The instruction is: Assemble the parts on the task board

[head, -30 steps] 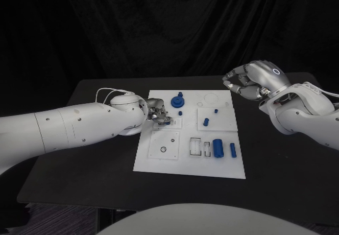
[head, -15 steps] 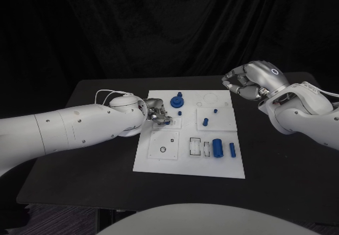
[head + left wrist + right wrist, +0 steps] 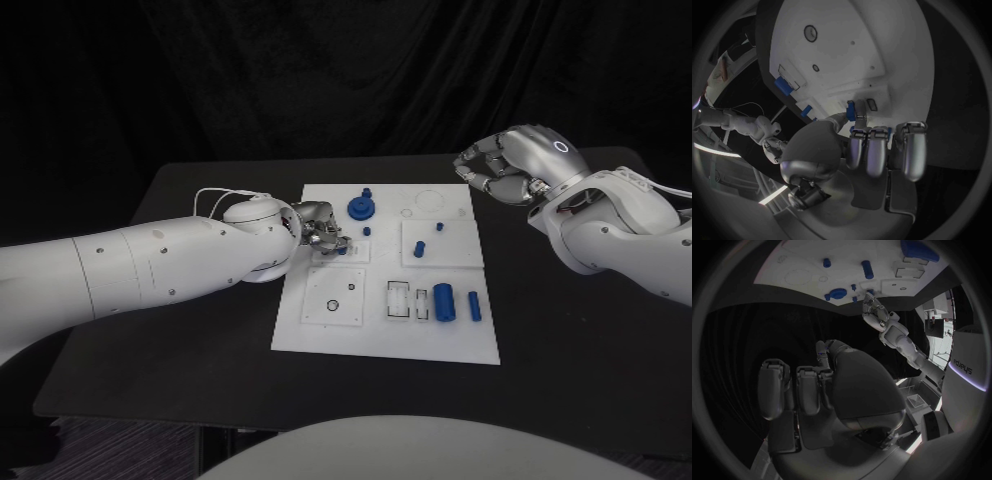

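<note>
Task board [image 3: 387, 340]: the white plate lies on the black table [image 3: 577, 330], long axis running away from the robot.
The left hand [image 3: 323, 237] sits over the board's left edge, pinching a small blue part [image 3: 851, 110] between fingertips, the part upright on the plate. The right hand [image 3: 508, 163] hovers off the far right corner, fingers curled on nothing. A blue cylinder [image 3: 446, 301] lies lengthwise along the board.

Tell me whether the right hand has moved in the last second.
No. The right hand has stayed where it was, off the task board's far right corner; its fingers are curled in, holding nothing.
</note>
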You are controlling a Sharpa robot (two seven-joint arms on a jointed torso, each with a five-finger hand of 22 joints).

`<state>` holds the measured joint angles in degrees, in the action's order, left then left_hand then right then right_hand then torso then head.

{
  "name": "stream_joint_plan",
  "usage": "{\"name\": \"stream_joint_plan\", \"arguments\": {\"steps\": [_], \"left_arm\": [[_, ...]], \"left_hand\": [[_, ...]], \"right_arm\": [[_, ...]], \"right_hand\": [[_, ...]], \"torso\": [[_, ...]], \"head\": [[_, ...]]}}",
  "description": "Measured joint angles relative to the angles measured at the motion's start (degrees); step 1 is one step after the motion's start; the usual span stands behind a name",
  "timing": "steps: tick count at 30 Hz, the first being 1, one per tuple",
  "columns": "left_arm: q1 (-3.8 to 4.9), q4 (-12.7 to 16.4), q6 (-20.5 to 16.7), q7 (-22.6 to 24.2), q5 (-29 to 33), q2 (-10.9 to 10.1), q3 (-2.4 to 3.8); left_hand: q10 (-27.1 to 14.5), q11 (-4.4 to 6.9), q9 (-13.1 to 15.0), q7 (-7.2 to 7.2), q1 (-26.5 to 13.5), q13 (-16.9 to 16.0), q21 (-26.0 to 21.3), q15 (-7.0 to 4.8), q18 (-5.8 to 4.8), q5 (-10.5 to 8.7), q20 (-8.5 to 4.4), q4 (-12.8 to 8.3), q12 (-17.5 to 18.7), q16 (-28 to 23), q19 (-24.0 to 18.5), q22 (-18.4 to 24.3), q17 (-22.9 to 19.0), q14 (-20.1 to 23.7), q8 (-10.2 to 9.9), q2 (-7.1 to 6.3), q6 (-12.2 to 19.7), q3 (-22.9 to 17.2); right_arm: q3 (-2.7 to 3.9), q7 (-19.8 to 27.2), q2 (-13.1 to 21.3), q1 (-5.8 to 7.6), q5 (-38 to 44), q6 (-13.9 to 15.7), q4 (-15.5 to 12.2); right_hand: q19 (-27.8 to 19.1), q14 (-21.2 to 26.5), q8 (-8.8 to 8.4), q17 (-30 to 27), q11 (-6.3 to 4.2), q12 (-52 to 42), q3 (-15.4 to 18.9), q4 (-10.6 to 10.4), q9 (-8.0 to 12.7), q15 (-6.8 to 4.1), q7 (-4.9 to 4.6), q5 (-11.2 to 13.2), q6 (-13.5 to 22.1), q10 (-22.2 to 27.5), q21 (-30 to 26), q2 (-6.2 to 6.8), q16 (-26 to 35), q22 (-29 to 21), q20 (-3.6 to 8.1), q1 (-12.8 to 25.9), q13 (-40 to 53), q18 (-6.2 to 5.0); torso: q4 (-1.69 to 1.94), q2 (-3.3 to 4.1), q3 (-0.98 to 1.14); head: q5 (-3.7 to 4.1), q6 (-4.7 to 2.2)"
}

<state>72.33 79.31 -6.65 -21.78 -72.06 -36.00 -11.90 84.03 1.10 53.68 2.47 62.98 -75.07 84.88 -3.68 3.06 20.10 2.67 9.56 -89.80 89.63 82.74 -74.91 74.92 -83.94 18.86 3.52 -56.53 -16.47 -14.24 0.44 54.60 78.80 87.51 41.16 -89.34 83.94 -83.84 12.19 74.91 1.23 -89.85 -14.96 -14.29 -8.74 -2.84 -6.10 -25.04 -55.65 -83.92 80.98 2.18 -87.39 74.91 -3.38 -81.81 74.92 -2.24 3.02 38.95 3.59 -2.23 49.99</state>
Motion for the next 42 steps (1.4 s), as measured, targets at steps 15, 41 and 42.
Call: {"name": "stream_joint_plan", "arguments": {"steps": [15,41,42], "left_arm": [[-0.09,-0.5,-0.2,0.2,0.0,0.3,0.0],[-0.14,-0.7,0.0,0.2,-0.1,0.1,0.06],[-0.14,-0.7,-0.1,0.2,-0.1,0.1,0.05]], "left_hand": [[0.0,0.0,0.7,0.11,-1.7,0.0,-0.4,0.0,0.0,-3.64,0.0,0.7,0.0,0.0,0.0,0.0,0.0,0.0,-0.9,-0.39,-0.1,-0.7],[0.0,0.0,3.0,0.39,-19.7,0.0,-0.9,0.0,0.0,-15.3,0.0,7.3,0.0,0.0,0.0,0.0,0.0,0.0,-4.4,3.69,-1.8,15.8],[0.0,0.0,3.0,0.2,-19.7,0.0,-0.9,0.0,0.0,-15.3,0.0,7.2,0.0,0.0,0.0,0.0,0.0,0.0,-4.4,3.7,-2.0,15.9]], "right_arm": [[0.0,-0.5,-0.1,-0.09,0.0,-0.5,0.2],[0.01,-1.0,-0.1,-0.36,0.0,-1.3,0.5],[0.01,-1.0,-0.1,-0.36,0.0,-1.3,0.5]], "right_hand": [[0.0,0.0,0.0,0.0,0.0,0.0,0.0,0.0,0.1,0.0,0.0,0.0,0.0,0.0,-0.3,0.0,0.0,0.0,0.0,0.0,0.0,0.0],[0.0,-0.2,0.0,0.0,0.0,0.0,0.0,0.0,0.1,0.15,0.0,0.0,0.0,0.0,-0.5,0.01,0.2,0.0,0.0,0.0,0.0,0.0],[0.0,-0.2,0.0,0.0,0.0,0.0,0.0,0.0,0.1,0.15,0.0,0.0,0.0,0.0,-0.5,0.01,0.2,0.0,0.0,0.0,0.0,0.0]], "torso": [[0.01,-0.02,0.0],[0.03,-0.02,0.0],[0.03,-0.01,0.0]], "head": [[0.1,0.0],[0.09,0.0],[0.09,0.0]]}}
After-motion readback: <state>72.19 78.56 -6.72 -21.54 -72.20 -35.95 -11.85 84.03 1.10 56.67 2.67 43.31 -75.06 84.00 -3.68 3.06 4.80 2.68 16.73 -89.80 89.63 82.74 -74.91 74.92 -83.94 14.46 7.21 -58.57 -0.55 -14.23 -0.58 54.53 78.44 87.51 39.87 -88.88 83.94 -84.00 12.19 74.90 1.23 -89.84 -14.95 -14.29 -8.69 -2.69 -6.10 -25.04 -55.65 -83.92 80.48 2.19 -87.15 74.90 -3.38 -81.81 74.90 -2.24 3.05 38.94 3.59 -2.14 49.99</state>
